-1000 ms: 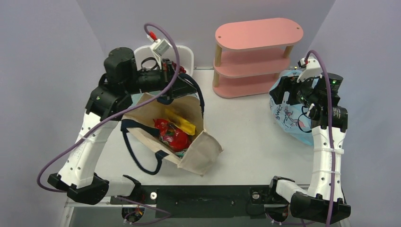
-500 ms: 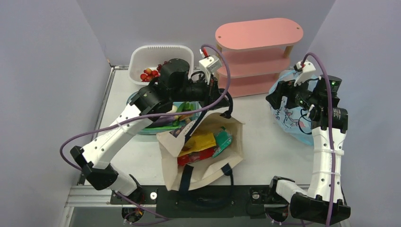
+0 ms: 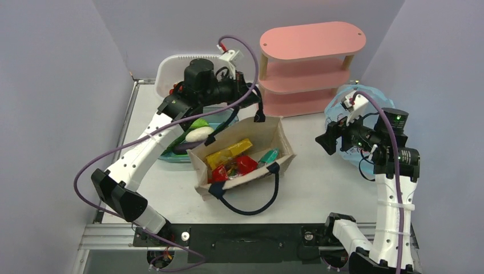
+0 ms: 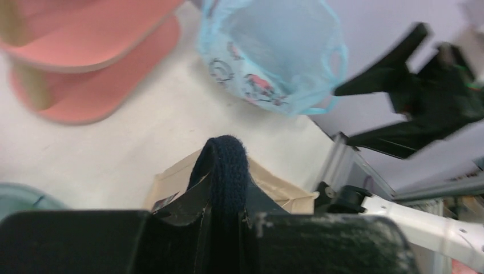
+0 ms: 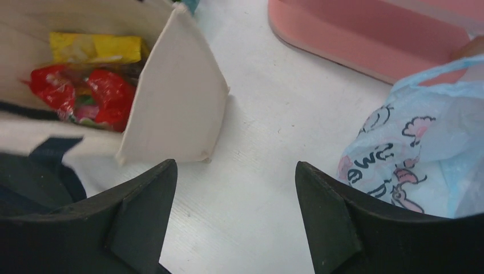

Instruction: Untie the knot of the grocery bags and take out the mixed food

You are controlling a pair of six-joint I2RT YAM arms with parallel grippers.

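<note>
While its fingers were pinched tight on one dark navy loop handle [image 4: 226,165] of the beige canvas tote [image 3: 283,145], the left hand [image 4: 225,214] held that strap up above the tote's far rim. The tote stood open on the white desk [image 3: 319,188], with a yellow snack packet [image 3: 228,153], a red snack packet [image 3: 237,166] and a teal snack packet [image 3: 268,155] lying inside. Its other navy handle [image 3: 251,202] drooped in a loop onto the desk on the near side. Just left of the tote sat a clear teal plastic tub [image 3: 171,155] holding green vegetables [image 3: 200,123], a white oval vegetable [image 3: 198,135] and a purple eggplant [image 3: 181,148].

The right hand [image 5: 234,171] hung with its jaws spread wide and nothing between them, above bare desk between the tote's end wall and the thin light blue plastic bag [image 5: 411,137]. That bag sat at the desk's right side, near the pink three-tier shelf [image 3: 308,63], and its mouth gaped open in the left wrist view.
</note>
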